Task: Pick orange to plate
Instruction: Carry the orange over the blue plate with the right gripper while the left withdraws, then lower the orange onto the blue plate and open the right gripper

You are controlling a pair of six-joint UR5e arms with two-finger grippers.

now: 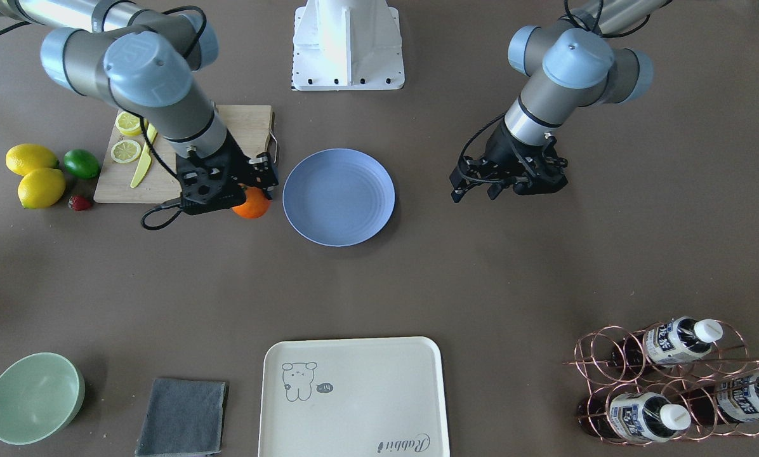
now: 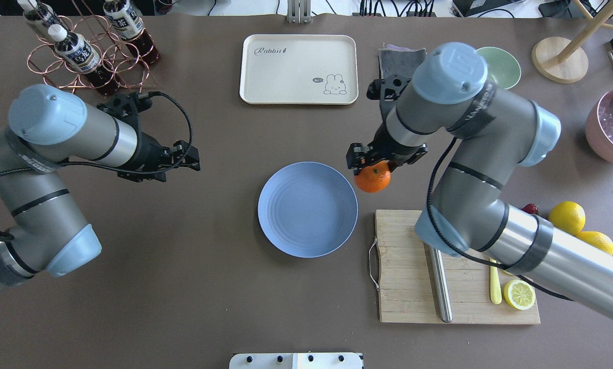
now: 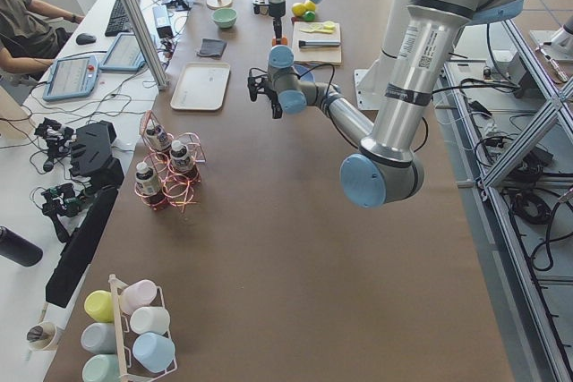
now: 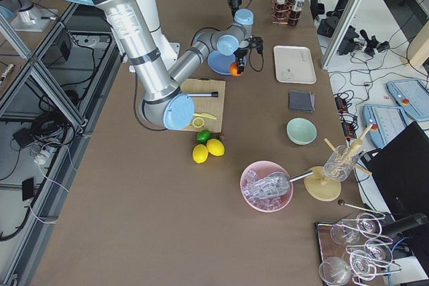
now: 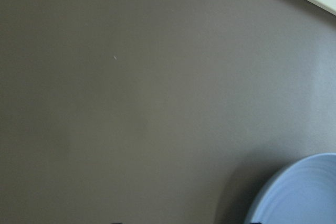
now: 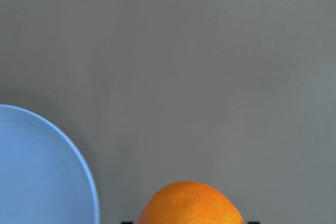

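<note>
We see the small, round, bright orange point(image 2: 373, 180) near the middle of the brown table point(image 2: 209, 307), just beside the rim of the round, flat periwinkle-blue plate point(image 2: 306, 215), on the robot's right side of it. It is off the plate, between that rim and the near corner of the pale wooden cutting board point(image 2: 414, 287). From overhead, fruit and rim look almost touching. From across the table a narrow strip of table shows between them.

The right claw point(image 2: 370, 163) stands directly over the orange, pointing down, with its jaws closed in on the fruit's two sides — gripping it, as far as we can see. In the right wrist view the orange fills the bottom centre, a dark tip showing at each of its flanks, and the plate's blue rim curves in at the lower left. The fruit hangs above the table, though we cannot tell how far.

The left claw point(image 1: 475, 190) hovers over bare table well apart from the plate, on the robot's left side, jaws spread and holding nothing.

A cream rectangular tray point(image 2: 299, 69) with a rabbit drawing lies at the table's far edge from the robot, beyond the plate.
</note>
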